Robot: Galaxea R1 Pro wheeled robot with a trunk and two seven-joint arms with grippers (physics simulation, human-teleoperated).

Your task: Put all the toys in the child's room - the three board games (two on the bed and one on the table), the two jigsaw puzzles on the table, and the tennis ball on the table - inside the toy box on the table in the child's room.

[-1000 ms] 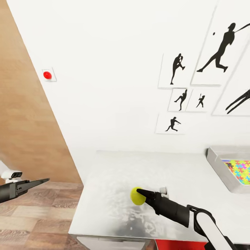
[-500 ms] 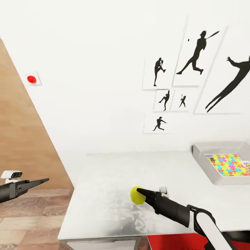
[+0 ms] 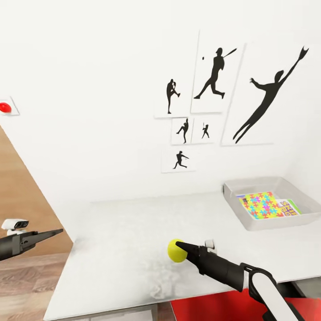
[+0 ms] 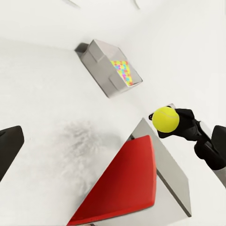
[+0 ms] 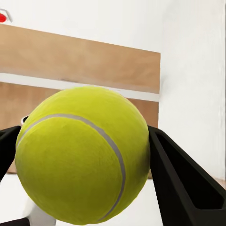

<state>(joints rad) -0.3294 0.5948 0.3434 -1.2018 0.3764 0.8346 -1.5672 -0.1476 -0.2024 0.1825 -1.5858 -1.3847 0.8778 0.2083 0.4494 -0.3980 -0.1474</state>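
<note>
While the right gripper (image 3: 178, 248) is clamped on the tennis ball (image 3: 175, 251) above the table (image 3: 125, 240), well short of the toy box (image 3: 236, 213) already holding a jigsaw puzzle (image 3: 261, 205), the left gripper is open and empty.

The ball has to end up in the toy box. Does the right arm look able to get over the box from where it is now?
Probably not yet. The right gripper holds the tennis ball over mid-table, while the toy box sits apart at the far right. Nothing blocks the way.
</note>
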